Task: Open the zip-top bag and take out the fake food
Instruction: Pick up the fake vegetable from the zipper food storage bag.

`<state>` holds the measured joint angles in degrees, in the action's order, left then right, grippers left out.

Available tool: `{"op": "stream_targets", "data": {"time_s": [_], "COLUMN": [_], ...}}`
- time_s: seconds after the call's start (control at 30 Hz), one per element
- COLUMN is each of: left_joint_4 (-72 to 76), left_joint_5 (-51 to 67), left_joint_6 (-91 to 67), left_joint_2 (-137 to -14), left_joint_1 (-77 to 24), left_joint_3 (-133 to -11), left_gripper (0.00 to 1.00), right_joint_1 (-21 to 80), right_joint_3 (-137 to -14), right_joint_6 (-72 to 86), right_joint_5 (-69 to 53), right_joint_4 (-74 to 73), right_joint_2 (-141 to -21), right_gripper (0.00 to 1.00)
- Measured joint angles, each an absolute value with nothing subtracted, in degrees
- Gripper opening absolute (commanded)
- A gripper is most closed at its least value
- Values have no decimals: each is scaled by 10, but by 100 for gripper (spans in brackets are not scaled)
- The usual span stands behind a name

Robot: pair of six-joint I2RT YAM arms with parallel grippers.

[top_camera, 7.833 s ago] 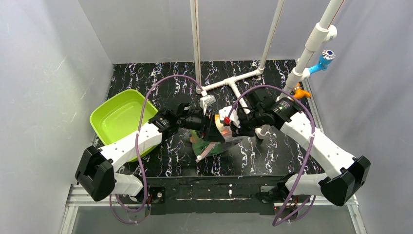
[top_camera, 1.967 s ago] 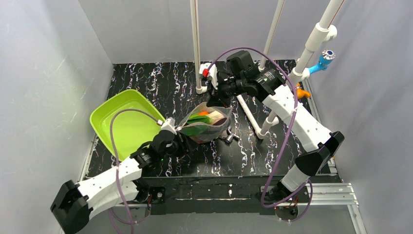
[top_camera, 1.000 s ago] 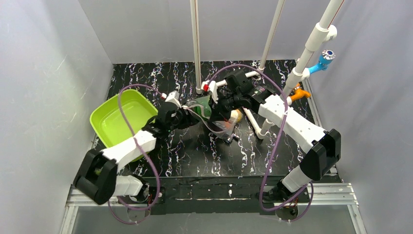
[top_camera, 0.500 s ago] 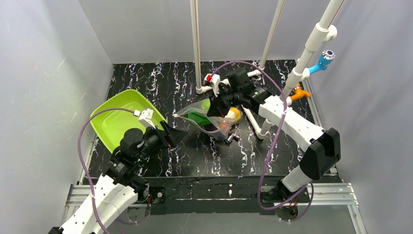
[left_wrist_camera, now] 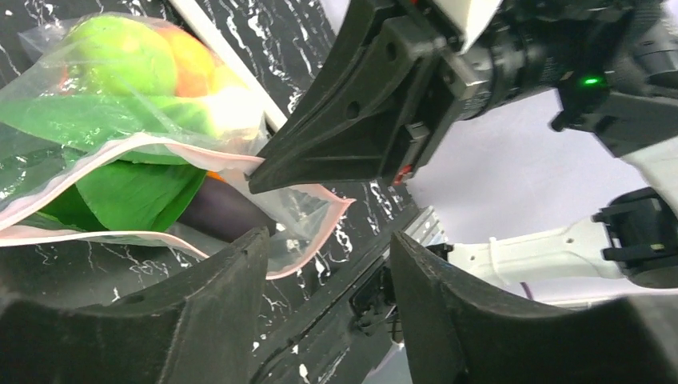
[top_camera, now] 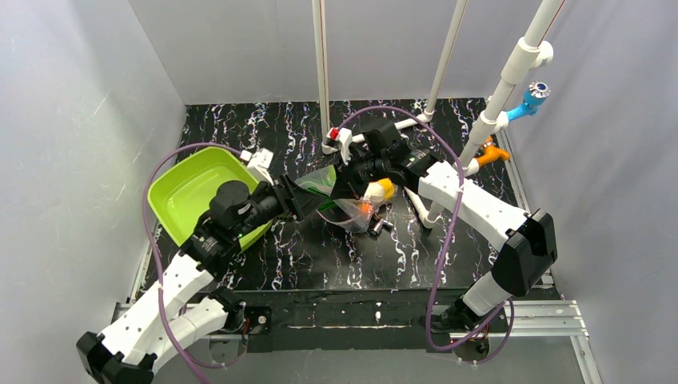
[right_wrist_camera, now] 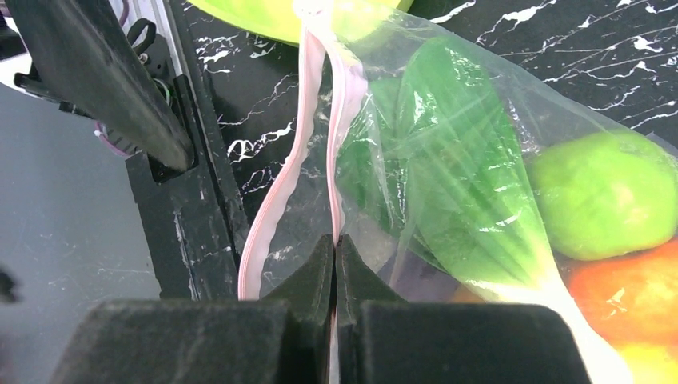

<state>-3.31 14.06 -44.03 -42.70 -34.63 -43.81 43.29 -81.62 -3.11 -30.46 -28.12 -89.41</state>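
Note:
The zip-top bag [top_camera: 345, 210] hangs mouth-left over the middle of the table, its pink strip [right_wrist_camera: 344, 96] parted. My right gripper [right_wrist_camera: 336, 240] is shut on the upper strip and shows in the top view as the right gripper [top_camera: 340, 182]. Inside lies the fake food: leafy bok choy [right_wrist_camera: 456, 184], a green round fruit [right_wrist_camera: 608, 192], an orange piece [right_wrist_camera: 632, 296] and a dark purple eggplant [left_wrist_camera: 224, 216]. My left gripper [left_wrist_camera: 328, 240] is open at the mouth. The bag's lower lip [left_wrist_camera: 308, 212] hangs by its left finger [left_wrist_camera: 216, 304], not pinched.
A lime-green tray [top_camera: 188, 196] sits at the left, just behind the left arm. White pipes [top_camera: 416, 204] stand and lie behind the bag. A small metal fitting [top_camera: 377, 226] rests beside the bag. Grey walls close in both sides.
The left arm, drawn back over the tray half a second ago, has swung forward to the bag's mouth again. The right gripper keeps holding the strip in much the same place.

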Motion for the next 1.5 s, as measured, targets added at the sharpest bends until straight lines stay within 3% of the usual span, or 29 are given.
{"op": "stream_targets", "data": {"time_s": [0.53,0.63,0.8,1.0,1.5], "left_joint_4": [38,22,-10,-18,-93], "left_joint_5": [5,-22,-61,-81,-120], "left_joint_6": [-475,-496,-543,-593,-696], "left_joint_2": [-522,-529,-529,-518,-572], "left_joint_1": [-371,-371,-372,-373,-373], "left_joint_3": [-360,-360,-358,-345,-367], "left_gripper": [49,54,74,85,77], "right_joint_1": [432,432,440,463,464], "right_joint_3": [-816,-816,-816,-816,-821], "right_joint_6": [-28,-29,-30,-32,-37], "right_joint_5": [-283,-280,-277,-275,-269], "right_joint_4": [-281,-281,-281,-281,-281], "right_joint_2": [-894,-893,-893,-894,-894], "right_gripper": [1,1,1,1,1]}}
